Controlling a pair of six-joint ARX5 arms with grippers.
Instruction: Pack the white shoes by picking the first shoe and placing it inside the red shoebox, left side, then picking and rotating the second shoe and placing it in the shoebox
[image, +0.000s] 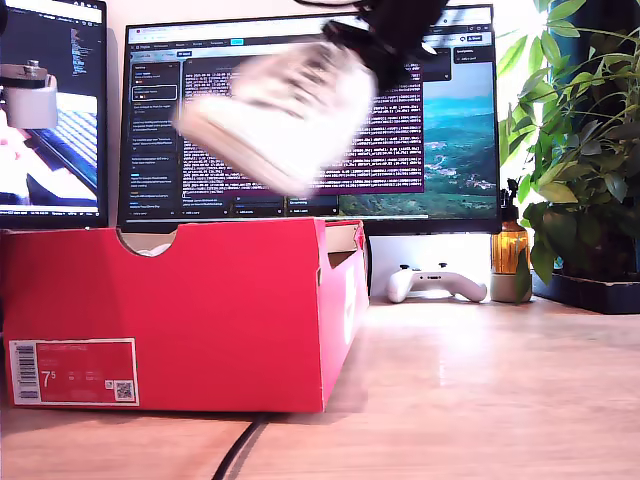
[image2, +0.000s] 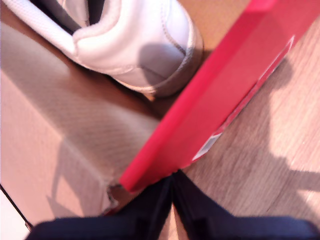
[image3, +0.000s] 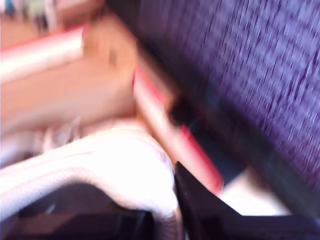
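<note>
While our second end effector (image3: 162, 212) is clenched on what looks like the padded heel collar of the second shoe (image: 280, 110), that shoe hangs in the air above the red shoebox (image: 200, 320). It sits tilted over the part of the box toward the exterior view's right. Its thick sole seems to face the exterior view's lower left. Our first end effector (image2: 172, 180) has its fingertips pressed together on nothing and hovers over a corner of the box, by the end wall that carries the label. Just beyond it the first shoe (image2: 135, 45) lies on the brown floor of the box, its heel close to the red wall.

We judge the first half of the task done: one shoe is in the box. The second shoe is lifted but not yet placed. What is left is to bring it down into the free space beside the first shoe and let go.

Much is hard to read. Motion smears the held shoe in both the exterior view and the second wrist view, so we cannot tell which way its toe points or whether its turn is complete. From the exterior view the inside of the box is hidden, apart from a sliver of white at the notch. The first wrist view cuts the packed shoe off at the heel, so the room beside it is unseen. Our first arm does not show in the exterior view.
</note>
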